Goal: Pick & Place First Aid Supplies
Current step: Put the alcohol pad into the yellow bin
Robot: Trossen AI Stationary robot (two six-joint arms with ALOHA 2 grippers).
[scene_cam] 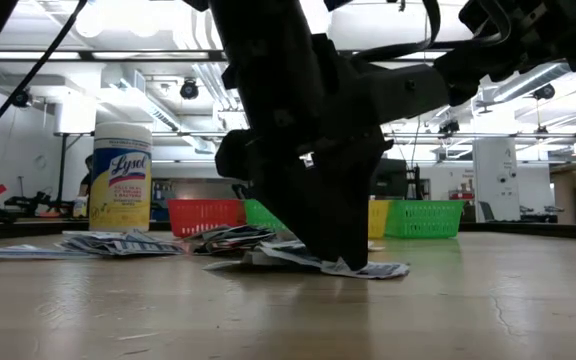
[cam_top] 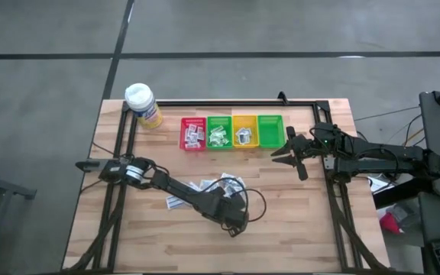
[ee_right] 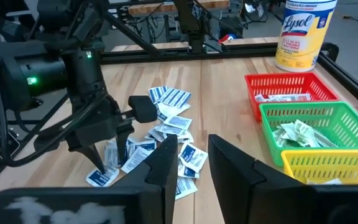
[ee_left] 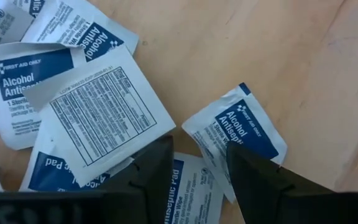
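On the pale wooden table (cam_top: 296, 221), near its middle, a loose pile of small flat white sachets with blue and grey print (cam_top: 221, 186) lies scattered, with one more sachet (cam_top: 176, 202) lying slightly apart toward the left arm's side. Left gripper (cam_top: 235, 226) is lowered to the near edge of this pile; in the left wrist view its two dark fingers (ee_left: 151, 177) stand apart, straddling a blue-printed alcohol wipe sachet (ee_left: 188, 190) that lies flat on the wood, with another blue-labelled sachet (ee_left: 241, 127) just beside the other finger. Nothing is seen clamped between the fingers. In the low view the gripper's tip reaches down to the table surface over a flat sachet (scene_cam: 368, 270). Along the far side of the table stand four plastic mesh bins in a row: a red bin (cam_top: 193, 134), a green bin (cam_top: 219, 133), a yellow bin (cam_top: 244, 131) and a second green bin (cam_top: 270, 130); the first three hold small packets. A white-capped yellow cylindrical bottle (cam_top: 143, 105) stands upright beside the red bin. Right gripper (cam_top: 287, 150) hangs just beside the outermost green bin, its fingers (ee_right: 232, 165) parted by a narrow gap and holding nothing.
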